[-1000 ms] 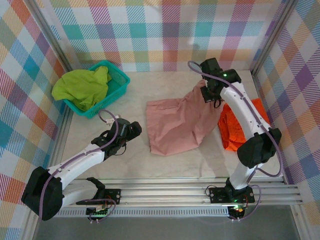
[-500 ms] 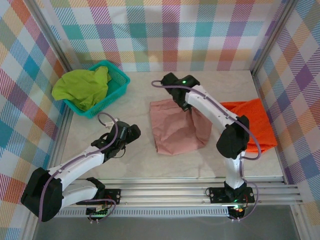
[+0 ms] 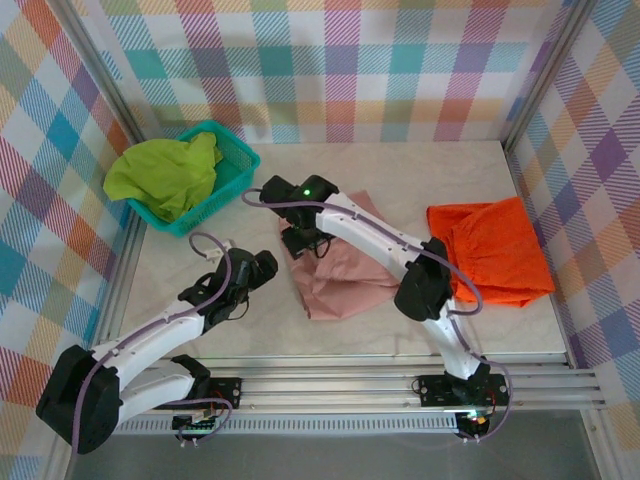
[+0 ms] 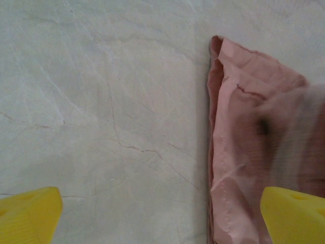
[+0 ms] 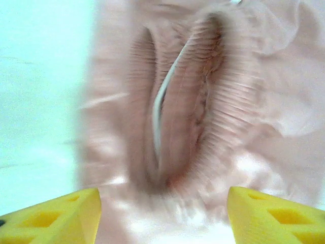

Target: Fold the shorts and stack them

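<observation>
Hovering over the dusty pink fabric shorts at centre frame, my right fingers stand parted, gripping nothing. My left fingers, wide and empty, sit just left of their folded edge.

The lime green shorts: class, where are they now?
Top view: the lime green shorts lie heaped in the teal basket at the table's far left, apart from the pink shorts.

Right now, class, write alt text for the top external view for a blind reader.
The right gripper reaches across the table over the bunched pink shorts at centre. Orange shorts lie to the right, lime green shorts sit in a teal basket at back left, and the left gripper is beside the pink pair.
</observation>
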